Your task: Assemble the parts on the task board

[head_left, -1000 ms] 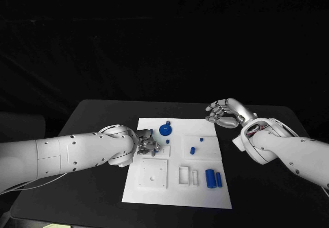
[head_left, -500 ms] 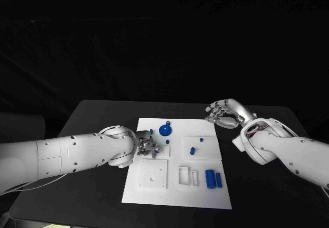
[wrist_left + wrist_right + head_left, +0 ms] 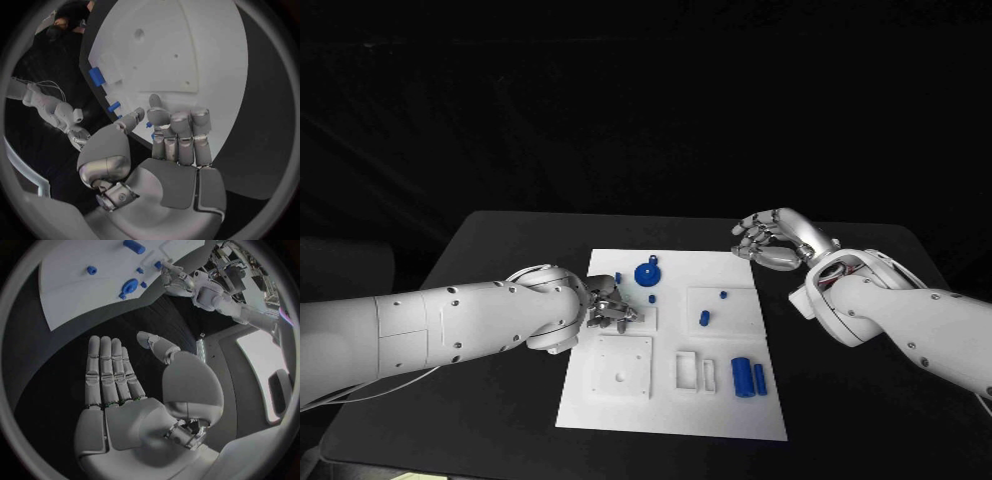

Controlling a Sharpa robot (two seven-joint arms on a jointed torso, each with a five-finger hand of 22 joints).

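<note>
While the head cam is looking down at the black table [image 3: 502, 400], here's what I'm getting:

Task board: white task board [image 3: 668, 410] is lying mid-table, with the blue parts scattered over it.
Parts: a round blue part [image 3: 648, 272] is sitting toward the board's 12 o'clock end, two blue cylinders [image 3: 750, 376] are lying side by side down around 4 o'clock, and a small blue peg [image 3: 705, 318] is sitting near the middle.
Left hand: left hand [image 3: 607, 303] is hanging over the board's 9 o'clock edge, fingers curled in.
Left wrist cam extra: left hand [image 3: 169, 150] is showing a tiny blue piece [image 3: 150, 125] right at its fingertips, looks like it's getting pinched, though I can't tell for sure.
Right hand: right hand [image 3: 773, 238] is hovering off the board around 2 o'clock, over bare table.
Right wrist cam extra: right hand [image 3: 134, 390] is showing flat, fingers straight and side by side, thumb out, holding nothing.
</note>
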